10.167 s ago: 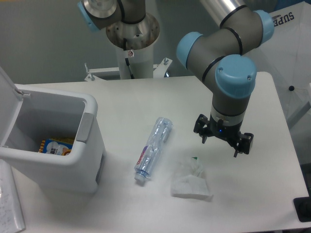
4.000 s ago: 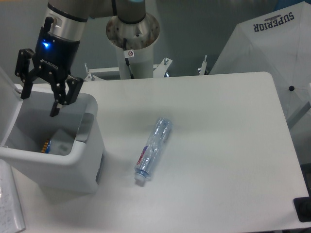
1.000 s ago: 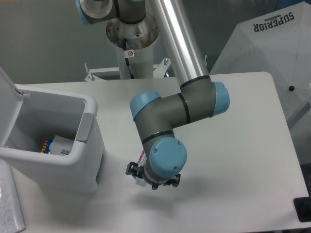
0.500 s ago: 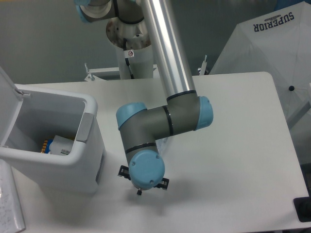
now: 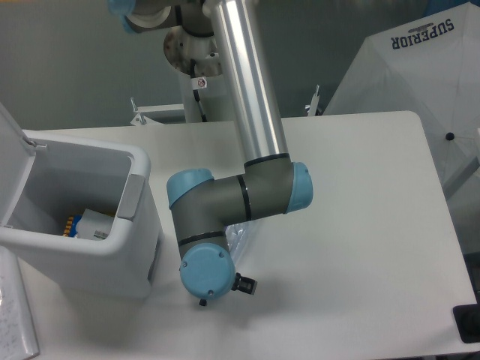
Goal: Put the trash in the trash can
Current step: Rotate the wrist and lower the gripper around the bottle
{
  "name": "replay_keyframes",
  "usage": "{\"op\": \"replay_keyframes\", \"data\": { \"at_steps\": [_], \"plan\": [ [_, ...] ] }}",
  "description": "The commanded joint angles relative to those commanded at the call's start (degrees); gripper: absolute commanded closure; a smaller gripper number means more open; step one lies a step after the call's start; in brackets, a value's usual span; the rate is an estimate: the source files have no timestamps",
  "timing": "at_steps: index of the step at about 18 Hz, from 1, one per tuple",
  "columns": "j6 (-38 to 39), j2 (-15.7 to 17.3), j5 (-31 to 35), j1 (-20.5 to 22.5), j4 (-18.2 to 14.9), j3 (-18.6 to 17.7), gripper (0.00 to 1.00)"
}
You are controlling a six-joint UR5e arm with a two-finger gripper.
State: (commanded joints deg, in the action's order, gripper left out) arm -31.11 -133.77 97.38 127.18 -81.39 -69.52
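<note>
Arm: bent low over the surface (image 5: 360, 225), wrist cap facing the viewer and hiding most of what lies under it.

Hand (image 5: 225, 289): only a dark stub shows right of the wrist cap and a small tip below it. Whether it is released, clenched or grasping the bottle cannot be told.

Bottle (image 5: 238, 234): clear crushed plastic; a short stretch shows between wrist and forearm, lying on the surface just right of the bin. Label hidden.

Bin (image 5: 90, 247): white, grey front panel, lid tipped back, mouth wide. Inside, a white wrapper (image 5: 91, 223) beside an orange-and-blue packet (image 5: 70, 225); its print is too small to read.

Step in hand, as judged: taking hold of the bottle. Best gripped across its narrow width near the middle, since crushed plastic flexes and may slip; lift straight, clear the bin's near wall, let go well inside the mouth.

Writing: "SUPERIOR" on the white canopy (image 5: 420, 82), top right. A small red-and-white sticker on the arm's base column, unreadable.
</note>
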Motion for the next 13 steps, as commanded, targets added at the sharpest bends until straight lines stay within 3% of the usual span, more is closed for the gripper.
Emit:
{"op": "replay_keyframes", "data": {
  "at_steps": [7, 10, 13],
  "plan": [
    [0.09, 0.00, 0.09, -0.18, -0.09, -0.88, 0.31],
    [0.18, -0.09, 0.18, -0.44, 0.00, -0.88, 0.34],
    [0.26, 0.00, 0.17, -0.44, -0.17, -0.88, 0.58]
  ]
}}
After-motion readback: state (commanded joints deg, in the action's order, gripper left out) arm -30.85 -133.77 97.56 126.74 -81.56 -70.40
